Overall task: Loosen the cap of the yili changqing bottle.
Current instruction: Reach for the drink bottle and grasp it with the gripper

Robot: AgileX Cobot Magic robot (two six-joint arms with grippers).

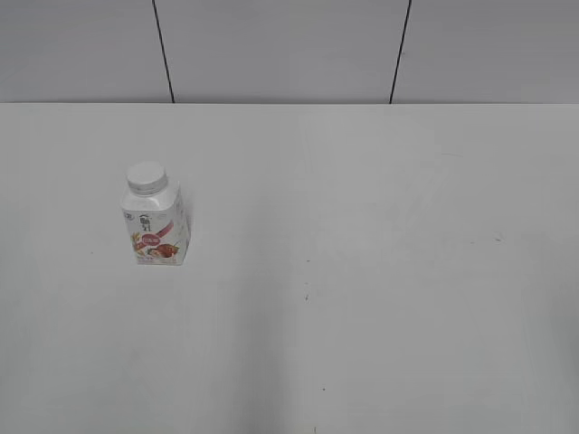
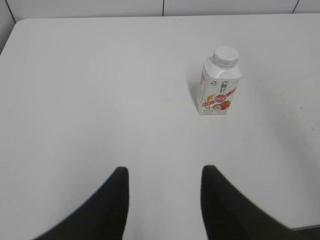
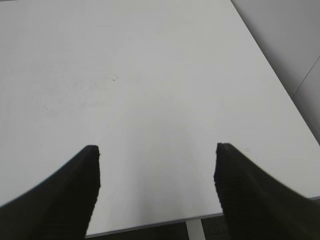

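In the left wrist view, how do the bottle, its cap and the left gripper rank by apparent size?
1. left gripper, though nearness to the camera inflates it
2. yili changqing bottle
3. cap

Bright, even light, soft faint shadows; the near dark end effector (image 2: 164,172) edges blur.

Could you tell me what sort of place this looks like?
Probably a lab test bench: a plain white table, bare grey wall panels, and a single yili changqing bottle standing capped on the table.
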